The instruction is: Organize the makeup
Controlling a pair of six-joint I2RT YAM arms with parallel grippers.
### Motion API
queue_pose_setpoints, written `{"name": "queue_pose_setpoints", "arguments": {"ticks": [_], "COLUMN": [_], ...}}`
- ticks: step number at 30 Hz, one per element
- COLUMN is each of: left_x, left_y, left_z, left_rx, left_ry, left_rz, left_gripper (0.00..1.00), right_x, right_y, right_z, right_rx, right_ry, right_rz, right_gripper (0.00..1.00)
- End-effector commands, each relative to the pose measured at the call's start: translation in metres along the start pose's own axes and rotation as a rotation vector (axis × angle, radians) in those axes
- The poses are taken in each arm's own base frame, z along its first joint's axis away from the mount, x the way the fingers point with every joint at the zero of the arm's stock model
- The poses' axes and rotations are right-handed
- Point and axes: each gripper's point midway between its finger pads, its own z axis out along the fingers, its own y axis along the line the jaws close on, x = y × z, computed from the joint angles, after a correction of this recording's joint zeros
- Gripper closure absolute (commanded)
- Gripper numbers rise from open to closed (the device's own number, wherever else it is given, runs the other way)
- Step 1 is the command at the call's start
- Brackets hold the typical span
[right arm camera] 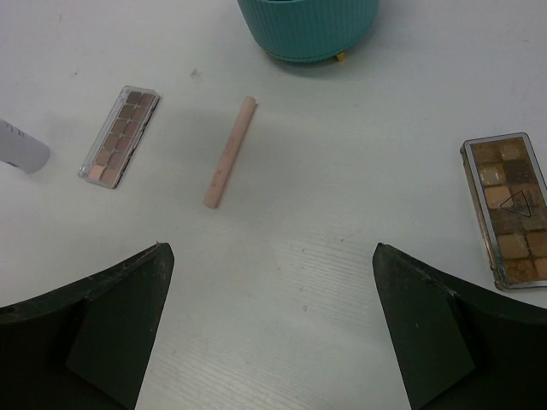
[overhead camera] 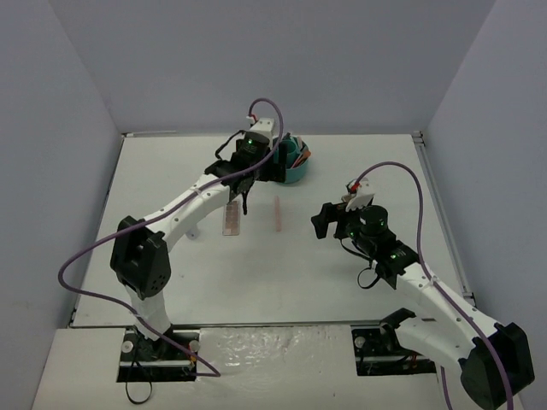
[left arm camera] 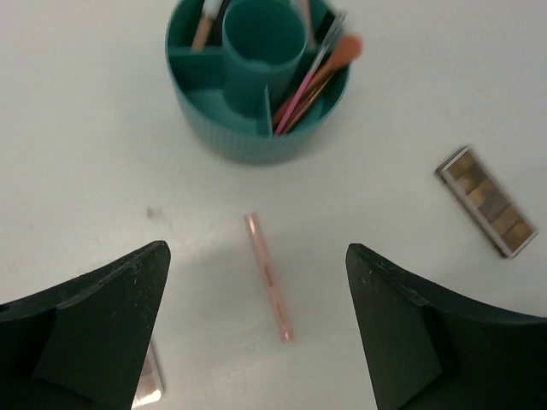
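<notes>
Here we are over the table [overhead camera: 376, 158], and the left gripper [left arm camera: 256, 254] hovers with its fingers spread wide, nothing between them. Directly under that gap we see a pink stick [left arm camera: 269, 289] lying flat on the white surface, just short of the teal cup [left arm camera: 256, 145]. One outer compartment of the cup is packed with leaning sticks [left arm camera: 318, 70], pink and orange among them. The right gripper [right arm camera: 272, 249] hangs wide open too, empty. From its wrist we spot the pink palette [right arm camera: 119, 137] left of the stick, the brown palette [right arm camera: 510, 209] well off to the right, both flat on the table, and a white bottle [right arm camera: 21, 147] poking in at the left edge.
</notes>
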Motion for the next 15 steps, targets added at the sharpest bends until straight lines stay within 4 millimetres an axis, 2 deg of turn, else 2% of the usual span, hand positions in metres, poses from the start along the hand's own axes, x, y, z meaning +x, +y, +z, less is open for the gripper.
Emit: {"name": "queue_pose_setpoints", "arguments": {"ticks": [1, 4, 15], "left_x": [0.069, 0.093, 0.128], "left_y": [0.019, 0.010, -0.001], "left_z": [-0.005, 0.002, 0.040], "left_rx": [-0.136, -0.133, -0.145], "left_ry": [0.220, 0.282, 0.355], "left_rz": [-0.084, -0.094, -0.162], "left_gripper": [0.22, 0.28, 0.36], "right_x": [-0.021, -0.020, -0.018], "right_y": [0.006, 0.005, 0.002], "right_z": [-0.004, -0.006, -0.006], "right_rx": [-0.025, -0.023, -0.009], "right_ry": [-0.084, -0.082, -0.085], "right_rz": [0.016, 0.017, 0.022], "right_gripper": [0.00, 0.00, 0.00]}}
